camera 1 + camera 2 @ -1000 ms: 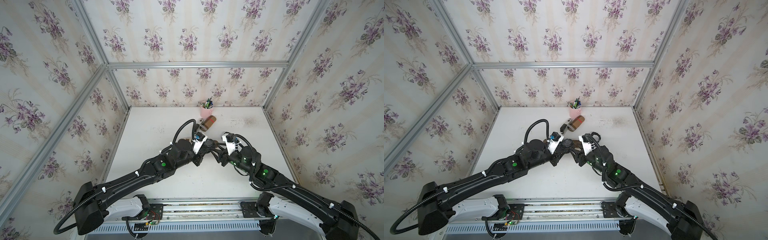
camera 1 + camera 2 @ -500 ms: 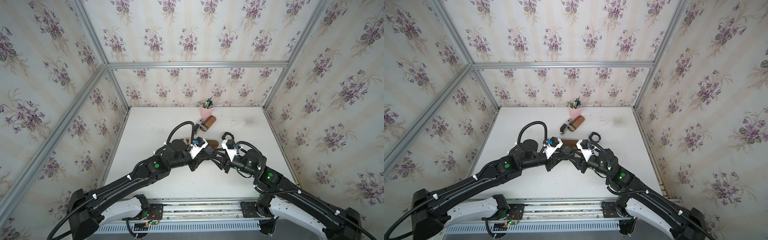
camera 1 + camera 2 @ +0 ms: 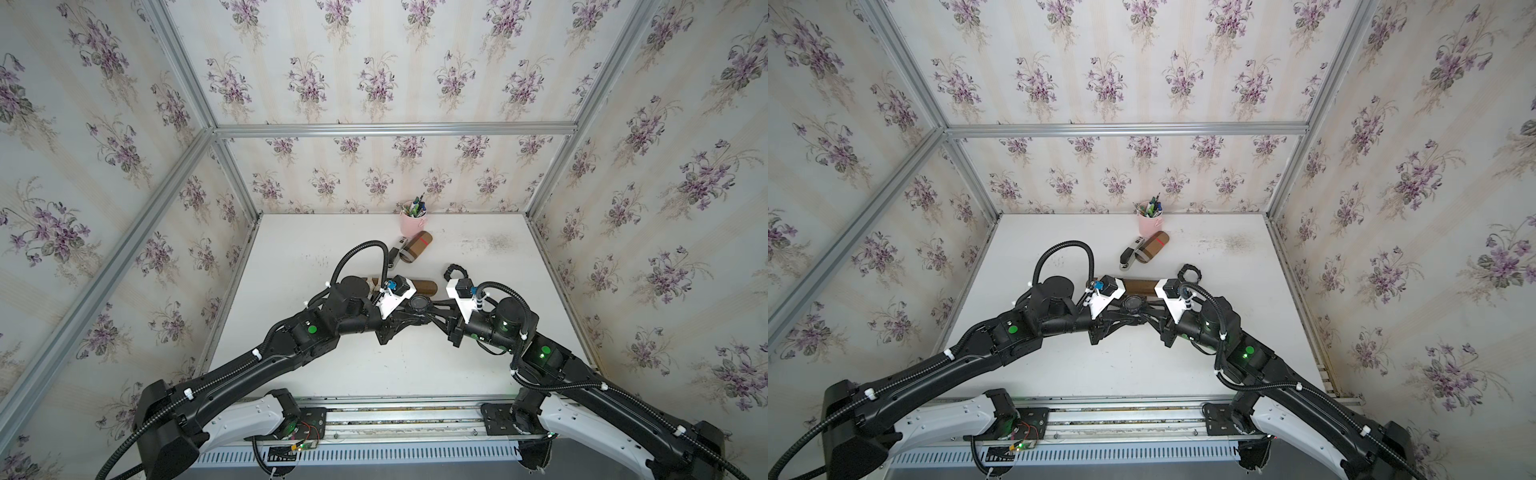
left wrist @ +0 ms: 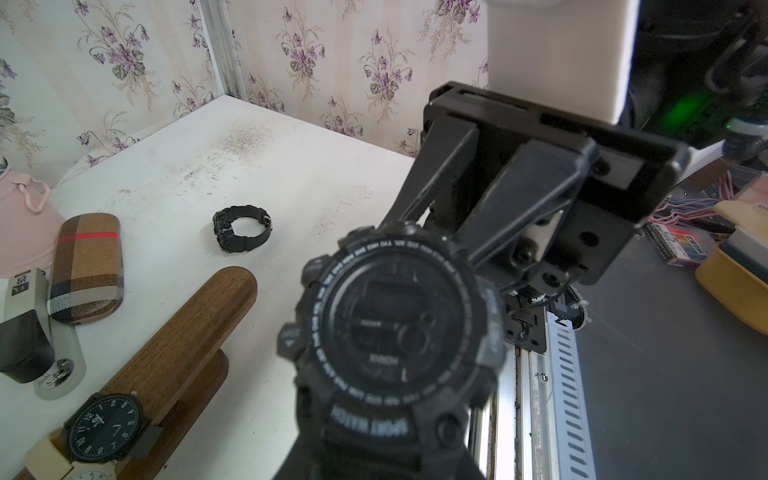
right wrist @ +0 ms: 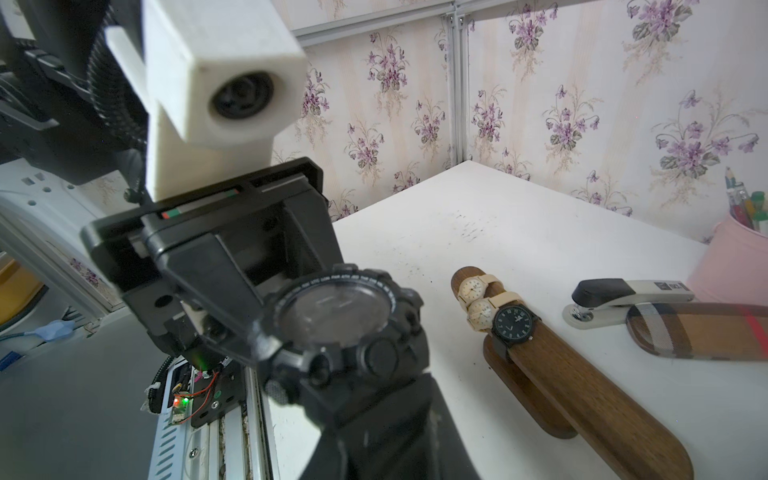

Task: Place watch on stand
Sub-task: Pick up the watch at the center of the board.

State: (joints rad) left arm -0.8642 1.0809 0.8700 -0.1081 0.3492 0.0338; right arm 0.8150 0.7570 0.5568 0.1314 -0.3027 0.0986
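Black sport watch [image 4: 399,332] held aloft between both claws
The left claw [image 3: 409,308] was clamped on one strap side of the watch and the right claw [image 4: 428,239] on the other, dial up, above the desk [image 3: 316,245] on the robot's side of the wooden stand [image 5: 582,395]. Near one end the stand's bar carried a black-dial watch [image 5: 513,326] and two cream watches [image 5: 471,289]

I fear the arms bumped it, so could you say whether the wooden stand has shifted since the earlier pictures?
No. The stand still lies at the same spot, just nearer the robot than the plaid case.
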